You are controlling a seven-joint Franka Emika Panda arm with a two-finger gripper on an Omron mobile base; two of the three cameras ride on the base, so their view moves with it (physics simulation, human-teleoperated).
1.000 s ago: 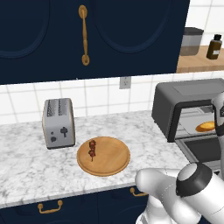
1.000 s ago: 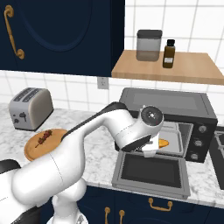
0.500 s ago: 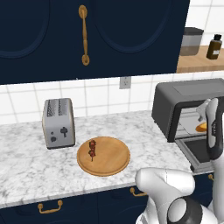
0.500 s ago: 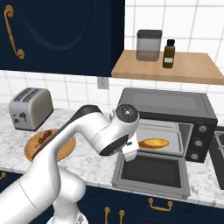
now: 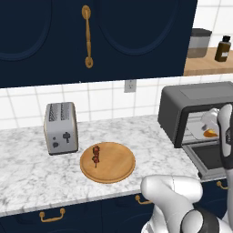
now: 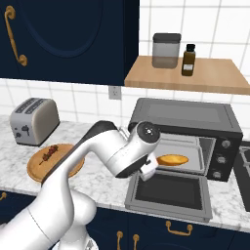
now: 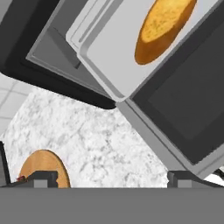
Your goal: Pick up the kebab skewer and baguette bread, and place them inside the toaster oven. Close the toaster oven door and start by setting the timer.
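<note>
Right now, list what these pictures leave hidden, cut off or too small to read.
- Wooden plate under the kebab skewer: partly behind the arm in the right base view.
- Toaster oven: right side cut by the frame edge in the left base view.
- Baguette bread: mostly behind the arm there.
- Toaster oven knobs: markings too small.

Rendered kitchen — marble counter (image 5: 27,168), navy cabinets (image 5: 41,36), toaster (image 5: 60,127), toaster oven (image 6: 188,124)

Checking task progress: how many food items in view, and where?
2. The baguette bread lies on the tray inside the toaster oven, whose door is open. The kebab skewer lies on the round wooden board on the counter, beside the toaster.
</note>
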